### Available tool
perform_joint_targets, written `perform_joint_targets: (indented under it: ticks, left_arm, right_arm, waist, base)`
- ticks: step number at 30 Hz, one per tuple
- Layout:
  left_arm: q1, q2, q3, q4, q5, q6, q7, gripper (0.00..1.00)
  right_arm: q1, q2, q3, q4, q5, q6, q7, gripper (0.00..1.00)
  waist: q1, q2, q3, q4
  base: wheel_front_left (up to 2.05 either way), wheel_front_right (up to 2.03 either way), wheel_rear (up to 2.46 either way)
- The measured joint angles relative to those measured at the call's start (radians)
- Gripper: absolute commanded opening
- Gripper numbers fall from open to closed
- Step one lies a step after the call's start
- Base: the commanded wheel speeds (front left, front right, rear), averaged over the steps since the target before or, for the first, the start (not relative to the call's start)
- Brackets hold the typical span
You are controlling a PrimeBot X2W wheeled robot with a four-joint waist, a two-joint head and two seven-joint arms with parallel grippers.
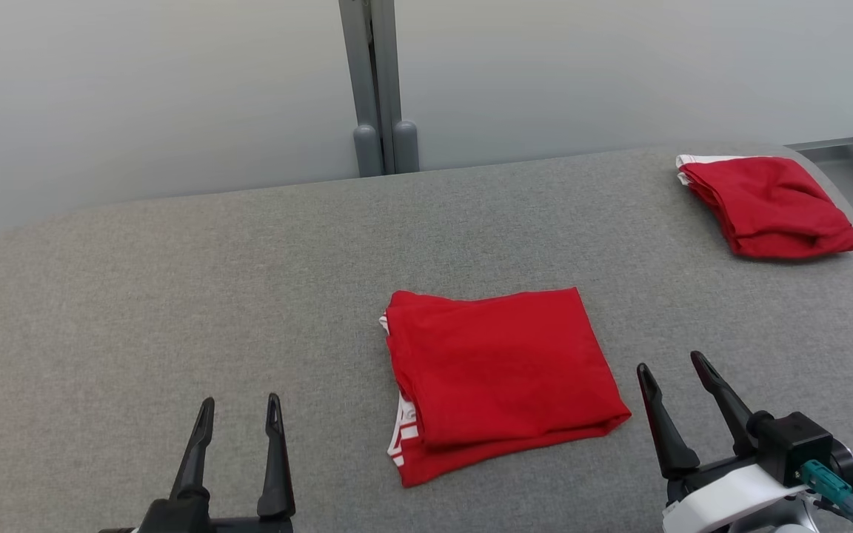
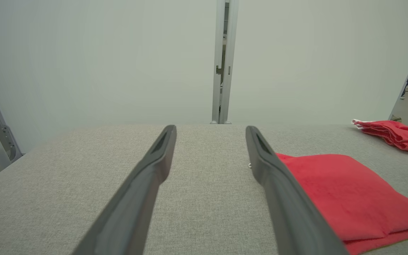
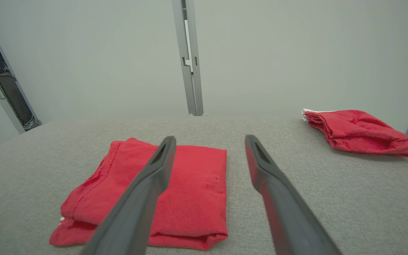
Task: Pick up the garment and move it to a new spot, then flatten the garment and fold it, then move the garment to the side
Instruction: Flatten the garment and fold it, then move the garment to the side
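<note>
Garment (image 1: 500, 370) untouched, both tools stand spread with nothing between their dark fingers: the left tool (image 1: 240, 401) hovers over bare gray desk (image 1: 175, 296) at the near left, well apart from the cloth, and the right tool (image 1: 669, 362) hangs just beside its near right corner without touching it. Between them the red piece lies flat near the middle of the desk, folded into a rectangle with white trim showing along its left edge. Farther out, a second red garment (image 1: 767, 203) rests folded at the far right corner, and beyond the far edge a gray post (image 1: 378, 89) splits the pale wall.
</note>
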Motion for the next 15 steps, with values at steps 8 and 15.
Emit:
perform_joint_targets:
  ticks: [8, 15]
  left_arm:
    - [0.000, 0.000, 0.000, 0.006, -0.001, 0.001, 0.000, 1.00]
    - [0.000, 0.000, -0.005, 0.010, -0.001, 0.002, 0.000, 1.00]
  right_arm:
    - [0.001, -0.004, 0.000, 0.002, -0.002, 0.000, 0.000, 1.00]
    - [0.001, -0.007, 0.002, 0.003, -0.002, 0.000, 0.000, 1.00]
  waist:
    - [0.0000, 0.0000, -0.002, 0.003]
    - [0.0000, 0.0000, -0.001, 0.003]
  base:
    - [0.00, 0.00, 0.00]
    - [0.00, 0.00, 0.00]
